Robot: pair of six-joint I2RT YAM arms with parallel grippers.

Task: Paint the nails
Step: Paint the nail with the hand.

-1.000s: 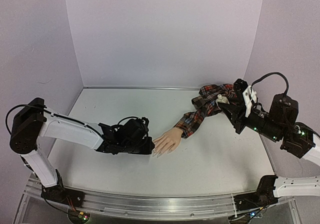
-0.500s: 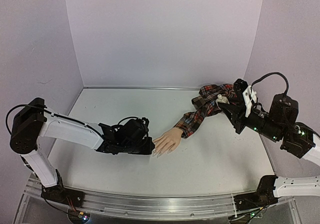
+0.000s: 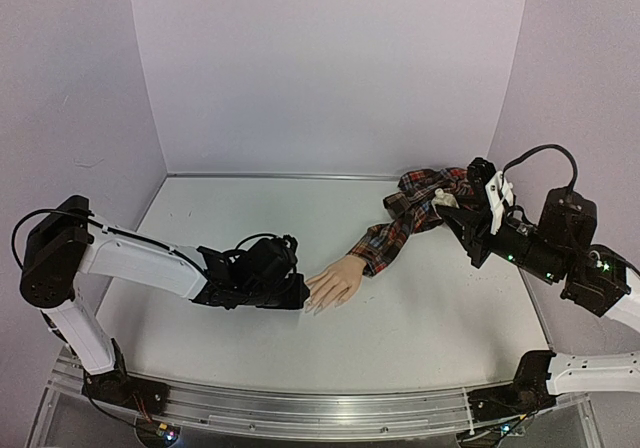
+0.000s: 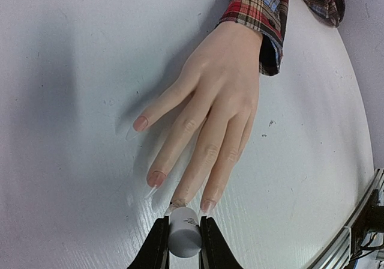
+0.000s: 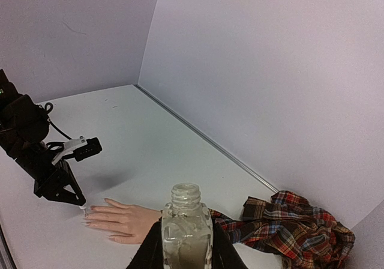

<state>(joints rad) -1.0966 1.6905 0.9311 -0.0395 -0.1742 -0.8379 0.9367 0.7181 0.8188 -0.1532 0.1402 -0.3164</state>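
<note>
The mannequin hand (image 3: 335,280) lies palm down on the table, its red plaid sleeve (image 3: 410,218) trailing back right. In the left wrist view the hand (image 4: 216,95) spreads its fingers toward the camera, and its pale nails (image 4: 156,178) carry long clear tips. My left gripper (image 4: 184,221) is shut on a white cap (image 4: 184,236), whose far end rests at the tip of a middle finger and hides that nail. My right gripper (image 5: 186,224) is shut on an uncapped clear bottle (image 5: 187,236), held upright above the sleeve (image 5: 294,227) at the right.
The bunched end of the plaid shirt (image 3: 435,190) lies near the back wall on the right. A metal rail (image 3: 300,408) runs along the table's near edge. Pale walls enclose the table on three sides.
</note>
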